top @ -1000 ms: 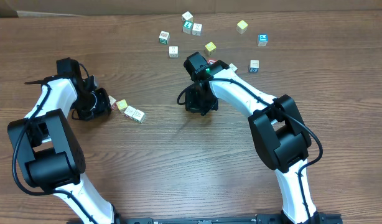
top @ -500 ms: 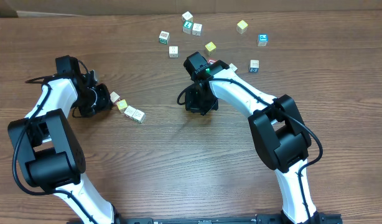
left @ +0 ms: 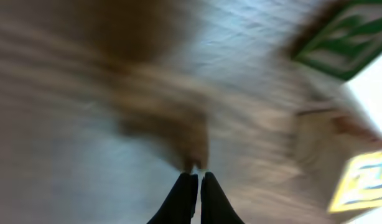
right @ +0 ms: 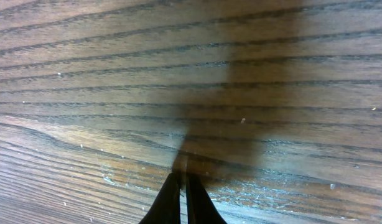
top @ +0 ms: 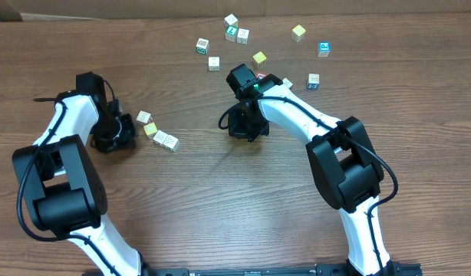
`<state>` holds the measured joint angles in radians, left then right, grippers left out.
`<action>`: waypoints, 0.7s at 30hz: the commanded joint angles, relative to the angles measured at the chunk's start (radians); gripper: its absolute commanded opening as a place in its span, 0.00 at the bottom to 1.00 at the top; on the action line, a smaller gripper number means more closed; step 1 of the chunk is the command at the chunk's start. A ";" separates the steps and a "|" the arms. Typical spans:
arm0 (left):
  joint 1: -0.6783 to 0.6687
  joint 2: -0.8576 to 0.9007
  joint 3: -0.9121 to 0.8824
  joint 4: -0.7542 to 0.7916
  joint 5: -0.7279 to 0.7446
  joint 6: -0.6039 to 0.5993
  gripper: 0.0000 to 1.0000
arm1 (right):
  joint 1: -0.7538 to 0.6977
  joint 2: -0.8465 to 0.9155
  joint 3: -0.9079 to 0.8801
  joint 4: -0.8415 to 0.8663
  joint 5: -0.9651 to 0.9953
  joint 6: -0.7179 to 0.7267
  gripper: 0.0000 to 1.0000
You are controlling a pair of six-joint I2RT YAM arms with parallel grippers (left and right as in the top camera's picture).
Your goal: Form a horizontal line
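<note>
Small wooden letter cubes (top: 150,129) for the line, 4 in all, lie in a slanting string on the brown wooden table (top: 220,199), just beside the left gripper (left: 196,180): plain pale, yellow-faced, then 2 green-marked. Both pincers are fully closed and empty; the right gripper (right: 181,177) sits mid-table, well apart.

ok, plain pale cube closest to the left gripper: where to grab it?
Top-down, I'd say: pinch the plain pale cube on its left and right faces with the left gripper, shut now, so open first. Those flat faces look free; the yellow-faced cube sits close on its near side, leaving little finger room.
</note>
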<state>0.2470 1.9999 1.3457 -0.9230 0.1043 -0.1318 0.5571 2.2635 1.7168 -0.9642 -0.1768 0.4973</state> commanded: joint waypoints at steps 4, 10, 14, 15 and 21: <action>0.039 -0.138 0.096 -0.038 -0.105 -0.034 0.04 | -0.008 0.035 -0.027 0.033 0.089 -0.010 0.04; 0.062 -0.251 0.130 -0.051 -0.104 -0.060 0.04 | -0.010 0.035 -0.011 0.230 -0.024 -0.036 0.04; 0.067 -0.304 0.131 -0.053 -0.105 -0.047 0.04 | -0.010 0.035 -0.007 0.441 -0.242 -0.035 0.04; 0.067 -0.309 0.131 -0.057 -0.104 -0.048 0.04 | -0.008 0.035 -0.007 0.488 -0.280 -0.035 0.04; 0.067 -0.314 0.131 -0.089 -0.074 -0.070 0.04 | 0.032 0.037 -0.007 0.717 -0.348 -0.017 0.04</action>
<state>0.3084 1.6985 1.4559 -1.0046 0.0147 -0.1669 0.5610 2.2921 1.7073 -0.3004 -0.4568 0.4732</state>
